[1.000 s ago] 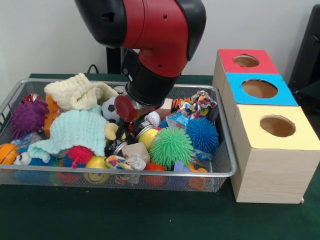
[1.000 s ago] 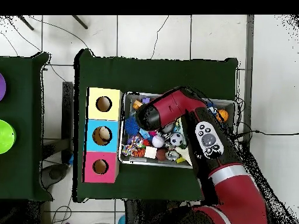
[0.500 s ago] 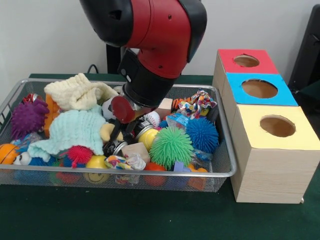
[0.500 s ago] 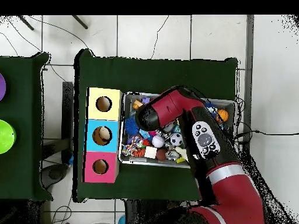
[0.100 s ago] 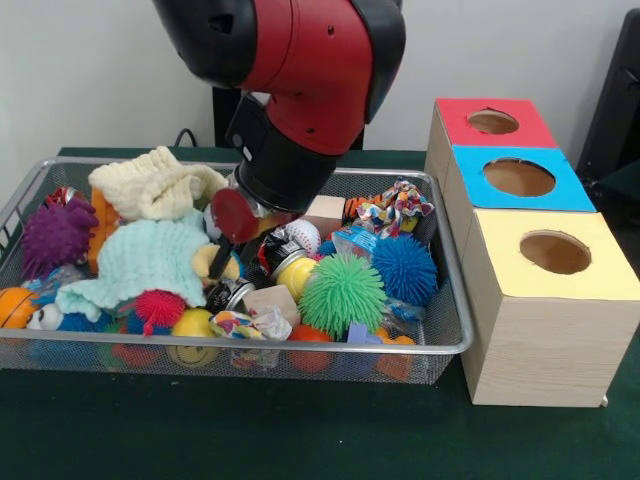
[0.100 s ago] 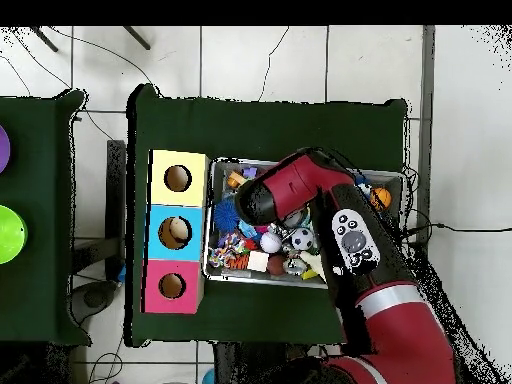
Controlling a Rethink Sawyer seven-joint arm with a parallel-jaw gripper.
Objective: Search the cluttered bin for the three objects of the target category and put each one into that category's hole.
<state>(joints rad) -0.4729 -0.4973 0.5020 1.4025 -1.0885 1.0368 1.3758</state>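
The red arm [image 5: 300, 80] leans deep over the wire bin [image 5: 440, 335], its wrist filling the bin's middle. Beside the bin stands the wooden box [image 5: 545, 330] with red, blue and yellow tops, each with a hole. Inside the bin, a mint knitted cloth [image 5: 140, 260] lies beside the wrist, a green spiky ball [image 5: 342, 292] near the front wall. The gripper [image 5: 222, 262] dips among the toys by the cloth; whether it is open or grasping anything, I cannot tell.
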